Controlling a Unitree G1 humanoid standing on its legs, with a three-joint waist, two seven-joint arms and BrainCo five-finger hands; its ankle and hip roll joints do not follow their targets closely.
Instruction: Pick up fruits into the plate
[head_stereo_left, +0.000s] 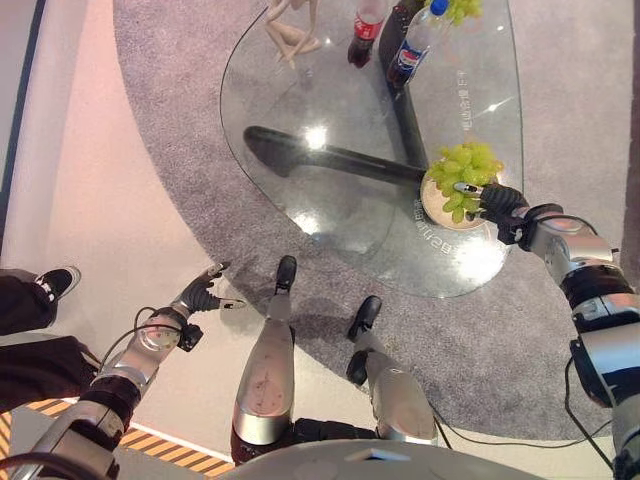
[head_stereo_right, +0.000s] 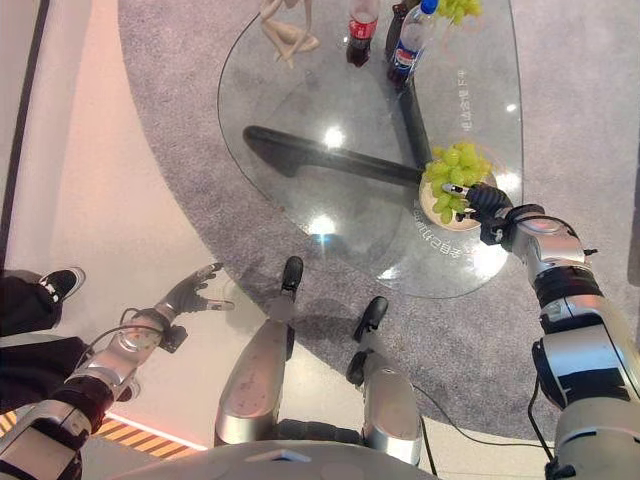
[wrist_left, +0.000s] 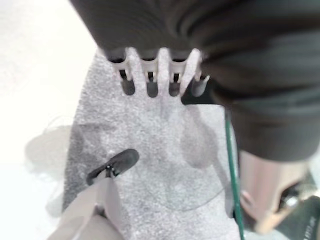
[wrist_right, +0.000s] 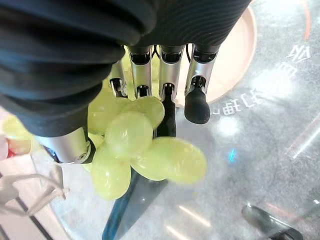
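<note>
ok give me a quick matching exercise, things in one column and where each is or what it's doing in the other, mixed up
Things:
1. grapes
2. plate
3. left hand
4. bottles

Places or states:
a. at the table's far edge
b. open, above the floor, off the table
c. in the right hand's fingers, above the plate
d. on the glass table, under the grapes

Pairs: 1-c, 2-d, 3-b, 4-a

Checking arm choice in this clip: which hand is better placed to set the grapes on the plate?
The right hand: its fingers are curled round the green grapes directly over the plate on the glass table. The left hand hangs open over the floor, away from the table.
</note>
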